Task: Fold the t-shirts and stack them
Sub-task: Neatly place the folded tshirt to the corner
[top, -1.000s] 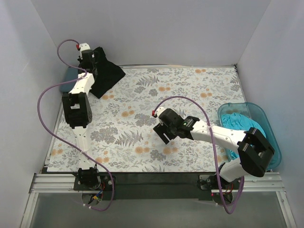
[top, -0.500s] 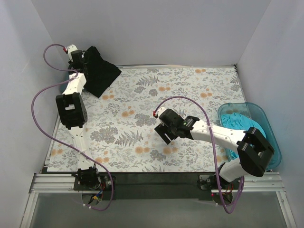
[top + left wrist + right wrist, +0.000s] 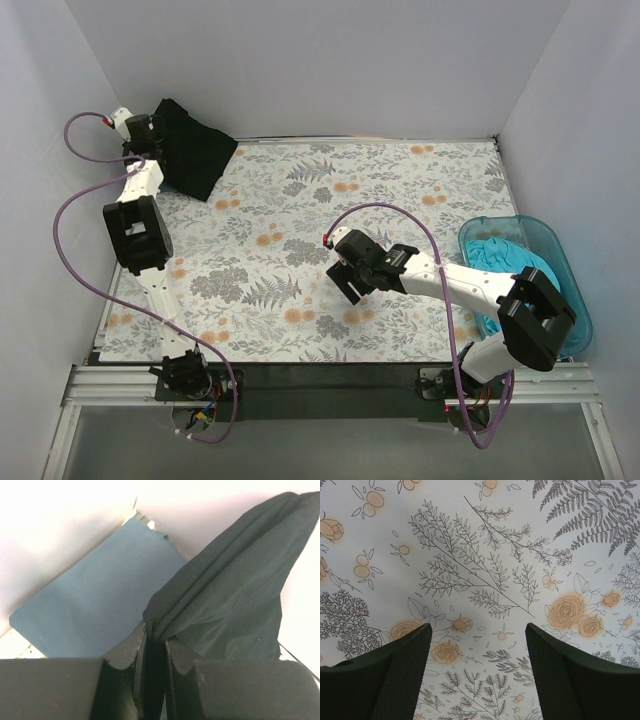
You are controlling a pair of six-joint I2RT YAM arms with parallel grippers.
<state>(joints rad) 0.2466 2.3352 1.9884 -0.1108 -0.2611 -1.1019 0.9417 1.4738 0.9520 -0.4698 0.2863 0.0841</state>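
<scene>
Left jaws pinched shut on gathered, limp black cloth t-shirt (image 3: 230, 595), draping beyond them; probably light, floppy, best held at corners. Right jaws gaped empty.

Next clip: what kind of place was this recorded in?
Probably a lab robot test cell, not a home: plain white panel walls box in the workspace, a bare aluminium frame rail runs along the near edge, and a floral-print white table cloth covers the work surface.
</scene>
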